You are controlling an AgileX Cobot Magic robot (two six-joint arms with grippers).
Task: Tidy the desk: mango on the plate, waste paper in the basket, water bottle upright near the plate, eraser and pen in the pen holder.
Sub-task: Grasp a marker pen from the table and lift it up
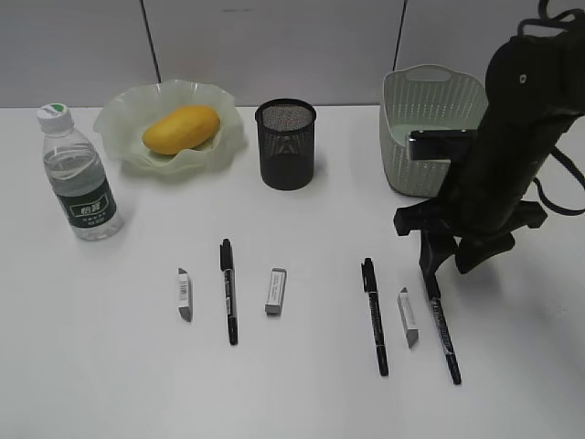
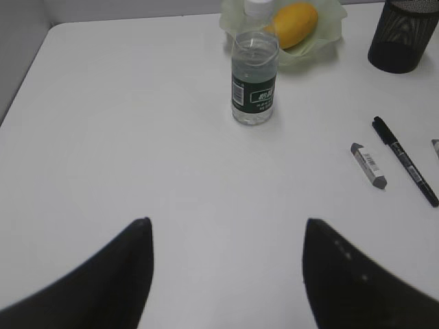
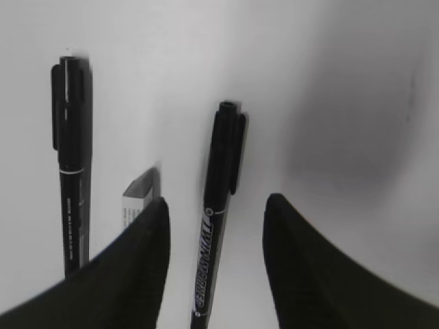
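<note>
My right gripper (image 3: 218, 200) is lowered over the rightmost pen (image 3: 223, 178) on the desk (image 1: 302, 393). Its open jaws stand on either side of the barrel, with a gap on both sides. Two more pens (image 1: 228, 291) (image 1: 375, 315) and three erasers (image 1: 184, 294) (image 1: 275, 291) (image 1: 408, 316) lie in a row. The mango (image 1: 181, 128) rests on the plate (image 1: 123, 114). The water bottle (image 1: 80, 178) stands upright beside it. The pen holder (image 1: 285, 144) stands at the back centre, the basket (image 1: 430, 128) at the back right. No waste paper is in view. My left gripper (image 2: 226, 221) hangs open over bare desk.
The right arm (image 1: 498, 155) stands in front of the basket and hides part of it. In the right wrist view an eraser (image 3: 140, 195) lies just left of the left finger, with a second pen (image 3: 72, 151) beyond it. A grey wall closes the back.
</note>
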